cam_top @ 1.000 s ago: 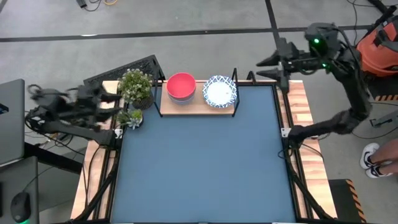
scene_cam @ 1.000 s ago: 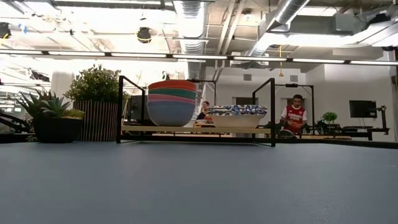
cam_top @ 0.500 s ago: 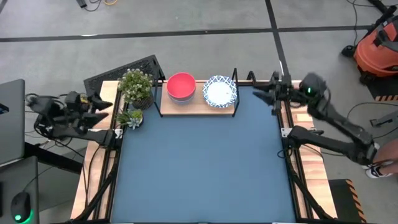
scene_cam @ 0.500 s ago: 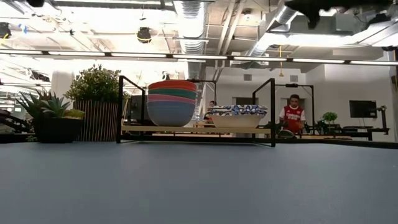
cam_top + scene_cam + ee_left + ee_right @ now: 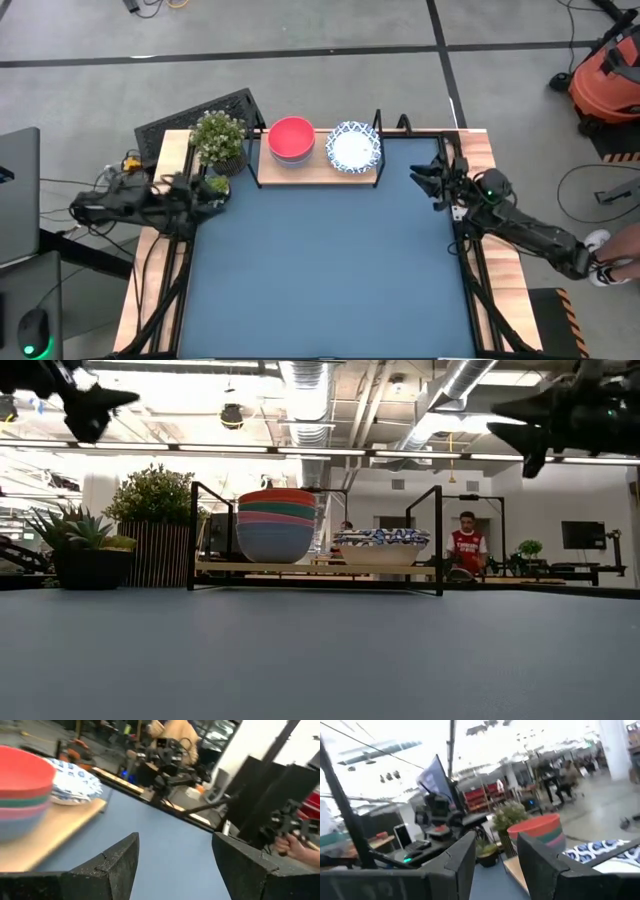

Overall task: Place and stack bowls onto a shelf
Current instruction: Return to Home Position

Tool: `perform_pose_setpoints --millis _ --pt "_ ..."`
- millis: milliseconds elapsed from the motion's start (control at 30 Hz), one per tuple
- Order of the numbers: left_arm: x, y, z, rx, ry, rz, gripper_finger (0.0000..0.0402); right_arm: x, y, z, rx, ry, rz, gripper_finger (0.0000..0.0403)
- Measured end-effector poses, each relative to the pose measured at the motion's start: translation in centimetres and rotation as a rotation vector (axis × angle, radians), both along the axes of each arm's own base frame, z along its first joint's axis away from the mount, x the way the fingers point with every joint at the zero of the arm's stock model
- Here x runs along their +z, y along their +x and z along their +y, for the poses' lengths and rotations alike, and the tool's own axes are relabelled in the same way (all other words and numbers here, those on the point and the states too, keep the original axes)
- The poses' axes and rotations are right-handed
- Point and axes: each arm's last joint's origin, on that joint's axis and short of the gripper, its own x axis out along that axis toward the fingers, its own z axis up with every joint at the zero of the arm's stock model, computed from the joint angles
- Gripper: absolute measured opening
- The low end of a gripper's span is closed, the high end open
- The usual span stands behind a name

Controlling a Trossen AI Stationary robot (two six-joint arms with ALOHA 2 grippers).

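Fold left gripper [image 5: 175, 840] and right gripper [image 5: 496, 840] home slowly, fingers of both released, grasping nothing. Beyond the fingertips, between both pairs, on the shelf [image 5: 315, 166]: red-topped bowl stack [image 5: 291, 138], patterned bowl stack [image 5: 353, 147] just beside. Avoid swinging inward.

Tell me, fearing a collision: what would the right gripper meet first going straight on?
Likely the small potted plant, framed between the open fingers of the right gripper in its wrist view; the bowl stack sits aside, the left gripper near the plant. Depth is unclear.
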Motion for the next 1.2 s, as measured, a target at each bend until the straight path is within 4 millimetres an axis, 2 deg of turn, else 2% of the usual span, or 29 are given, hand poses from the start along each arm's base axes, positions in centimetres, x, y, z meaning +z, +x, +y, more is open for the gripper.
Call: perform_pose_setpoints --millis 167,467,567,933,1200 --pt "-3.5 2.2 -0.5 -0.068 -0.026 0.008 0.0235 -2.0 -0.2 0.5 0.026 -0.014 -0.001 0.0170" --pt "-8.5 4.3 -0.9 -0.090 -0.035 -0.061 0.0235 -2.1 -0.4 0.6 0.005 -0.043 0.002 0.0170" --pt "-9.0 4.4 -0.9 -0.068 -0.029 -0.023 0.0235 -2.3 -0.3 0.6 0.005 -0.033 0.020 0.0170" --pt "-8.8 4.4 -0.6 0.042 0.068 -0.031 0.0235 -3.5 -0.1 0.4 0.007 0.040 0.134 0.0170" --pt "-8.8 4.4 -0.6 0.046 0.090 -0.025 0.0235 -4.7 0.0 0.3 0.006 0.103 0.234 0.0170"
